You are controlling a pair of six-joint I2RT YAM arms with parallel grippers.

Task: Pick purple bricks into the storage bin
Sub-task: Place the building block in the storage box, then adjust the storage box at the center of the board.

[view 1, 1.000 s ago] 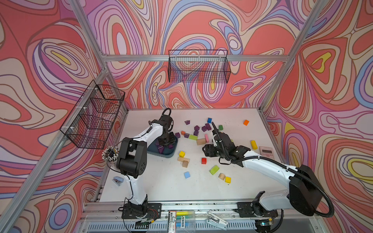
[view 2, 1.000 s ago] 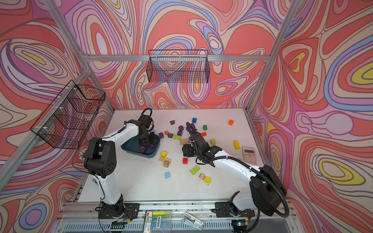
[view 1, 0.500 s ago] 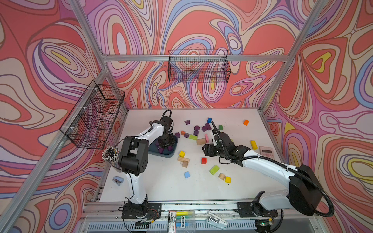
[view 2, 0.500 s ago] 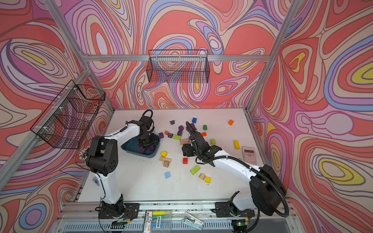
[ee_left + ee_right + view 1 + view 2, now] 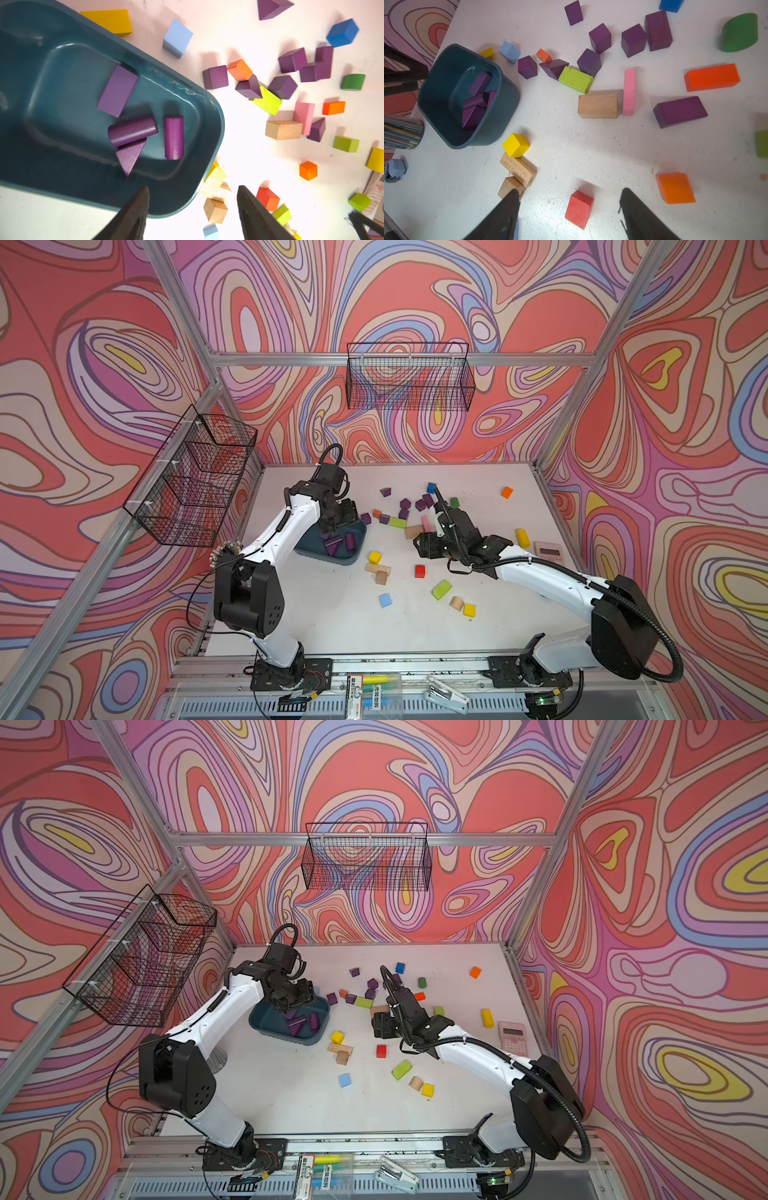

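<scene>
Jaws wide: left gripper [image 5: 192, 188], right gripper [image 5: 569, 190]

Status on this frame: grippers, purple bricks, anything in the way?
Left gripper open, empty, over storage bin. Right gripper open, empty. Four purple bricks binned, about eight on table. Lime block against purple wedge.

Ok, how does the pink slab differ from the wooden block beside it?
The pink slab is painted, the wooden block bare. The pink slab is thin, apparently on edge; the wooden block is thicker, lying flat. Both are rectangular, side by side on the table.
</scene>
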